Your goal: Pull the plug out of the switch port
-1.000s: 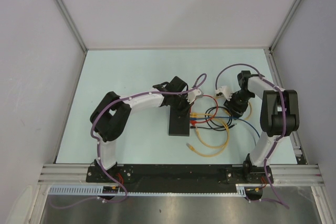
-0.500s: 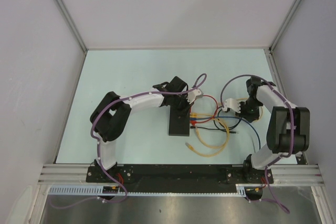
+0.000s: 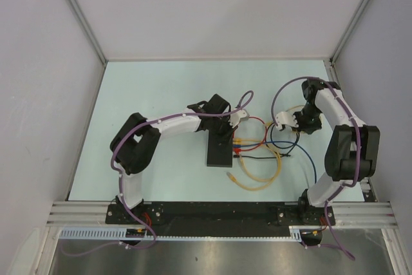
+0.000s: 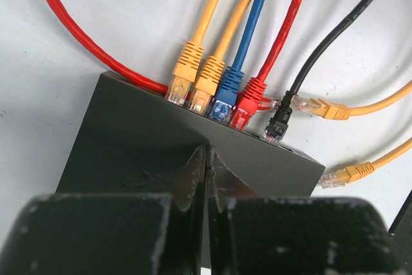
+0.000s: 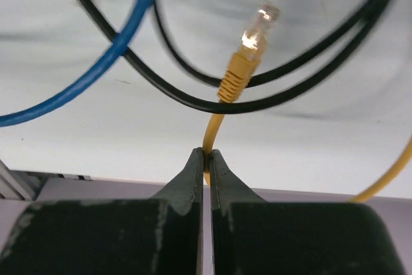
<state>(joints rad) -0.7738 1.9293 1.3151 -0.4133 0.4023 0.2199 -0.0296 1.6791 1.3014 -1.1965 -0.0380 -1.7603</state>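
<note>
Left pincer (image 4: 205,175): matte black fingers pressed tip to tip with nothing between them, over the flat top of the switch (image 3: 219,151). The switch is a matte black slab mid-counter (image 3: 161,88), its socket edge facing 3 o'clock in the top view. Two yellow, one blue, one red and one black plugs (image 4: 212,88) are seated.

Right pincer (image 5: 206,158): at 3 o'clock from the switch, clamped shut on a thin glossy yellow cable (image 5: 212,130), just behind its free, clear-tipped plug (image 5: 248,49).

Switch (image 3: 219,152): flat matte-black rectangular box, lying flat on the tabletop (image 3: 161,88), with a row of coloured plugs (image 4: 225,88) seated along one edge.
Plug (image 5: 248,56): yellow with a clear tip, unplugged and held aloft, its cable pinched between the right fingers (image 5: 188,178).
</note>
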